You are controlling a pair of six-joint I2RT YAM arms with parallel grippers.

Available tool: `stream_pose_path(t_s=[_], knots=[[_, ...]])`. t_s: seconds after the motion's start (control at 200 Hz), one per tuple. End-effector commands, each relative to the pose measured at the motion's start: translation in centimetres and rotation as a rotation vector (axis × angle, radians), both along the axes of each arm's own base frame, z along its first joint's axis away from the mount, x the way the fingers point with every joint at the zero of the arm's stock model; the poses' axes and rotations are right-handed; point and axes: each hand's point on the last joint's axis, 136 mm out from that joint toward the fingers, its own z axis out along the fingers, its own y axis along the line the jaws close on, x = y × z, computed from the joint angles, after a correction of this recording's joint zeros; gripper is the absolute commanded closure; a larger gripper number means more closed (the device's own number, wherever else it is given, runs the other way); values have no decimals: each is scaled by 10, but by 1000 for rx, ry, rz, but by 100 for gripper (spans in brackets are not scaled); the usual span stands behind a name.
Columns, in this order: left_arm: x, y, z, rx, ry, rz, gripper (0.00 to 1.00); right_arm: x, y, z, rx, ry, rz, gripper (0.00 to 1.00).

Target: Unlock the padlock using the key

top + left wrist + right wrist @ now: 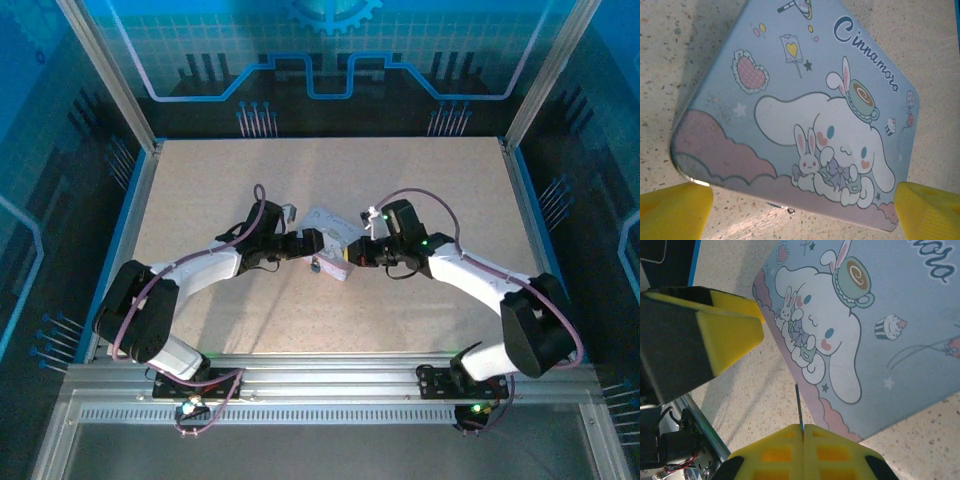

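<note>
The right claw (803, 431) pinched the thin key (799, 405) while the left claw (801, 210) gaped wide; brushing the box (900, 355) could twist it loose.

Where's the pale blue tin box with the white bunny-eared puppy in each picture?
Top external: the pale blue cartoon tin box sits at the table's centre.
Left wrist: the box spreads across the middle and top.
Right wrist: the box covers the upper right.
Shared landmark: the speckled beige tabletop beneath it.
</note>
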Motion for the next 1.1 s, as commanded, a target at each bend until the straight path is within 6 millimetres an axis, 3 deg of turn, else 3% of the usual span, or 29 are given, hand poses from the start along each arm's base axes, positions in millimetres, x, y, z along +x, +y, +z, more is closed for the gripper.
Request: stream_pose_path(t_s=[0.0,0.22,0.39,0.825,0.875,1.095], knots=[[0,-1,17,-13,-75,-42,6,14,13,11,15,-40,14,98],[-28,3,1,-21,-45,-66,7,28,23,1,17,-25,22,98],[-42,-7,-8,-37,-44,-115,7,33,27,-10,23,-6,25,98],[-35,-16,-27,-39,-97,-143,9,19,13,-45,-20,79,-1,98],[-35,-17,-29,-38,-99,-148,10,10,8,-56,-30,103,-5,98],[-33,-22,-39,-12,-126,-172,12,3,3,-67,-40,121,-16,98]])
